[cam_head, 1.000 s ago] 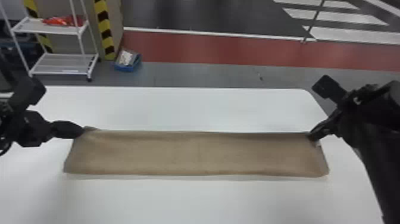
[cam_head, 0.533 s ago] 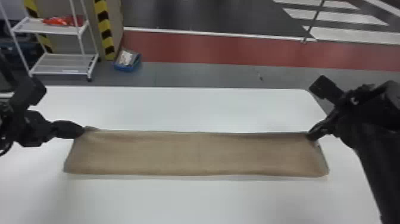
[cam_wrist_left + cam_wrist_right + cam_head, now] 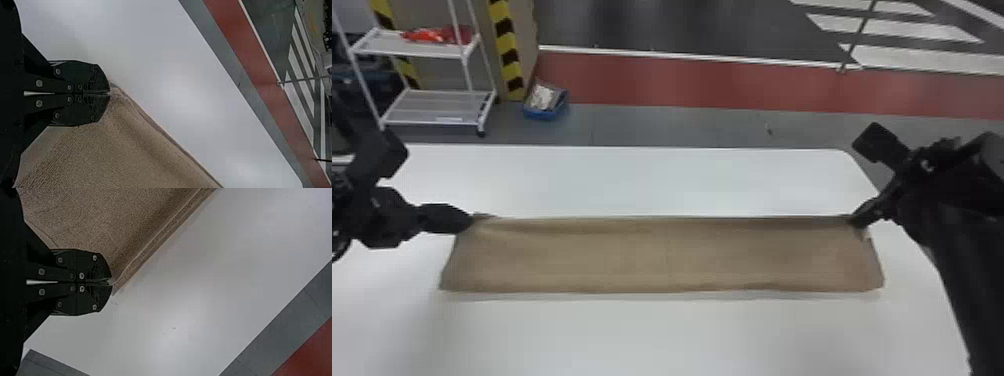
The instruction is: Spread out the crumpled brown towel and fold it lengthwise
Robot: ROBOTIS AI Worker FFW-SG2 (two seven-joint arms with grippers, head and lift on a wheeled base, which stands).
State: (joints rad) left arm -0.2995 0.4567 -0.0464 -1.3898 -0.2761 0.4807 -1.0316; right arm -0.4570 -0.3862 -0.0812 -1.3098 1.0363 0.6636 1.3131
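We see the brown towel on the white, smooth tabletop, between its left and right parts. The cloth is woven, with a fine grainy texture in the wrist views, and soft shallow waves pass along it. Its shape is a long strip with slanting short ends, and its near side looks a little longer than its far side. In the right wrist view, we notice along the border a narrow band like a hem or a folded layer.

The long axis of the towel goes from left to right, nearly parallel to the far edge of the tabletop, which is straight and ends in a rounded right corner.

The left gripper has its black, flat fingers pressed together on the far left corner of the towel. The right gripper is clenched in the same manner on the far right corner.

The very tips of these corners are hidden between the fingers. The near edge of the tabletop is cut off, and we cannot tell how the layers lie underneath.
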